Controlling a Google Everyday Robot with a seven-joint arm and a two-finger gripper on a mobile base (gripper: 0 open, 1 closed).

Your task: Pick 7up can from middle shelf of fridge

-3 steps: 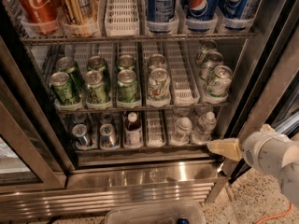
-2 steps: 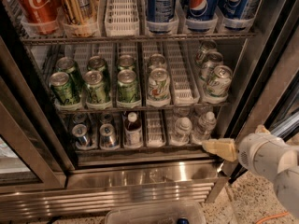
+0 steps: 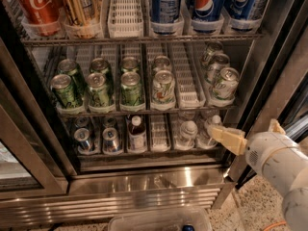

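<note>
Up and a bit left since a second ago: gripper now sits higher, at the right edge of the fridge opening, level with the bottom rack. It is open (seen side-on, two beige fingers show). It holds nothing.

7up can stands upright at the front of its lane on the middle shelf, fourth lane from the left, well apart from the gripper and up-left of it. Left of it we see three lanes of green cans. Just right of it is a bare white lane tray, then a lane of three pale cans.

Rack above holds a Coca-Cola can on the left and Pepsi cans on the right. Bottom rack has a small bottle and silver cans. We see a clear plastic bin at the lower frame edge.
</note>
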